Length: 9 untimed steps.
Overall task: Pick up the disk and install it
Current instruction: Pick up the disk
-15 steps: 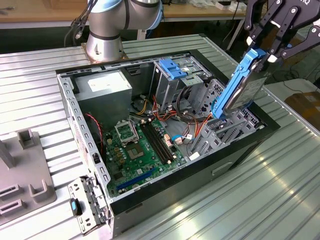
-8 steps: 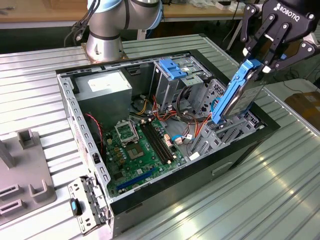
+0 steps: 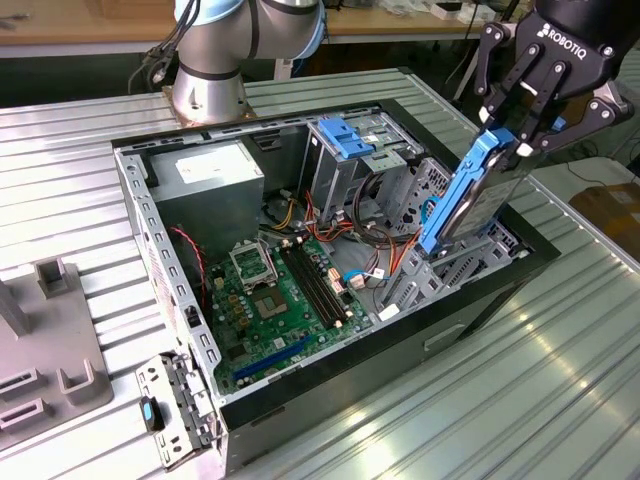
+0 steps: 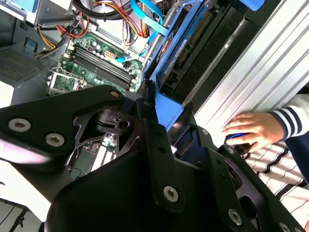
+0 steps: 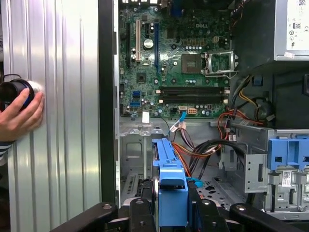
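Disk (image 3: 468, 205): off the table (image 3: 560, 380), held on edge over the drive bay (image 3: 478, 262) at the exterior view's right end of the open PC case (image 3: 152, 235). Long axis steep, leaning. Lower end at bay mouth, contact unclear. Upper blue-rail end sits in gripper (image 3: 508, 140), which is clamped on it from above. Person's hand (image 5: 19, 113) on table outside case.

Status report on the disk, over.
The gripper shut on the disk. Disk tilted on edge over the open case. A hand rests on the table beside the case.
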### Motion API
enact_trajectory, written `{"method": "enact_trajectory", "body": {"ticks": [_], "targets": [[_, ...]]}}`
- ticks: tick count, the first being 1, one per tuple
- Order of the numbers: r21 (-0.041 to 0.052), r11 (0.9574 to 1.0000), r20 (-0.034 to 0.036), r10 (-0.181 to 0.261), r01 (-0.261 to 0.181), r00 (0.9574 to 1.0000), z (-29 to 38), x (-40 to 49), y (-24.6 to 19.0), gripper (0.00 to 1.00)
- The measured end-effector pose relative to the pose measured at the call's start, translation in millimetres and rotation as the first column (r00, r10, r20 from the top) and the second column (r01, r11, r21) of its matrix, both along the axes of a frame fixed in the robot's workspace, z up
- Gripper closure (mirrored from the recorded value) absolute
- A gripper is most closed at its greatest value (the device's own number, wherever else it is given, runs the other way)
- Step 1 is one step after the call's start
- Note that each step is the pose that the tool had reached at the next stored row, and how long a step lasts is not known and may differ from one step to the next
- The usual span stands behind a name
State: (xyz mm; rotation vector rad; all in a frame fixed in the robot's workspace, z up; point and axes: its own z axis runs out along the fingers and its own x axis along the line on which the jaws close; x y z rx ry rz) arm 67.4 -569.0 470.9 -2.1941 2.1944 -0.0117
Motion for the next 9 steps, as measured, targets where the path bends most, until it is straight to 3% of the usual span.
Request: {"method": "enact_trajectory", "body": {"ticks": [9], "targets": [[0.0000,1.0000,0.0016,0.000,0.000,1.0000,-4.1,-2.6,0.0,0.63]]}}
